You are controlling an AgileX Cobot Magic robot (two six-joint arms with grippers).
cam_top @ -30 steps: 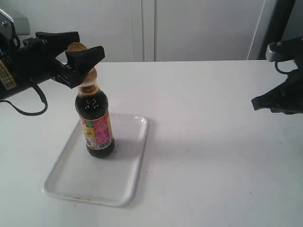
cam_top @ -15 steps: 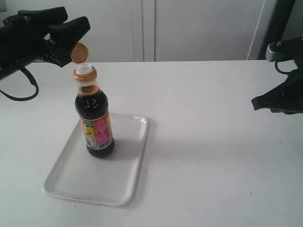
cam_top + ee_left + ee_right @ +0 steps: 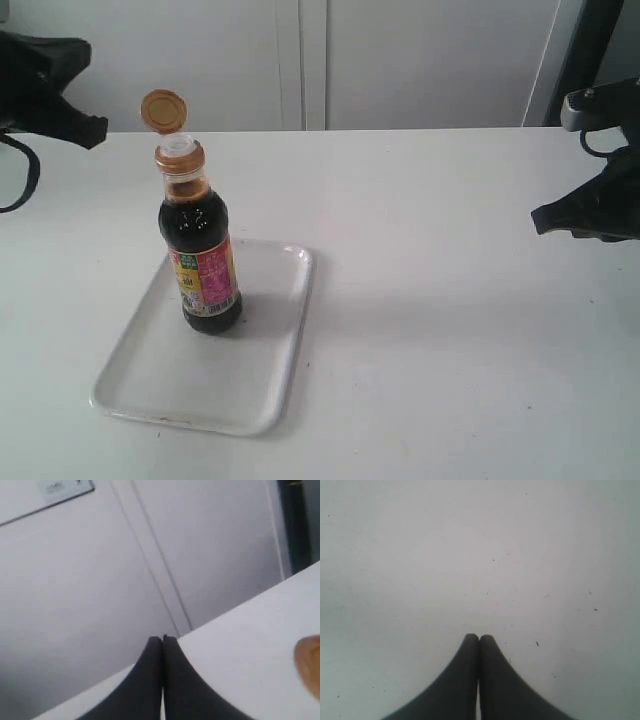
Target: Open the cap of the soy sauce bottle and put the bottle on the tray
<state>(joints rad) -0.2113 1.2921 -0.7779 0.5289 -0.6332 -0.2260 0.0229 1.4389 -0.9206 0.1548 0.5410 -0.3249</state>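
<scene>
The soy sauce bottle (image 3: 201, 255) stands upright near the middle of the white tray (image 3: 250, 385). Its orange-brown cap (image 3: 164, 110) is flipped up on its hinge, leaving the white spout (image 3: 179, 146) bare. My left gripper (image 3: 92, 130) is at the far left, apart from the bottle and up beside the cap's height. In the left wrist view the gripper (image 3: 162, 639) is shut on nothing, and an orange blur of the cap (image 3: 309, 661) shows at the edge. My right gripper (image 3: 540, 217) hovers at the far right; in the right wrist view the gripper (image 3: 479, 638) is shut and empty over bare table.
The white table (image 3: 450, 320) stretches between the tray and the right arm. Pale cabinet doors (image 3: 400, 60) stand behind the table's far edge. A dark post (image 3: 585, 50) rises at the back right.
My left gripper has drawn back to the left, away from the bottle, leaving the cap flipped up. The bottle stays on the tray. The right arm has not moved.
</scene>
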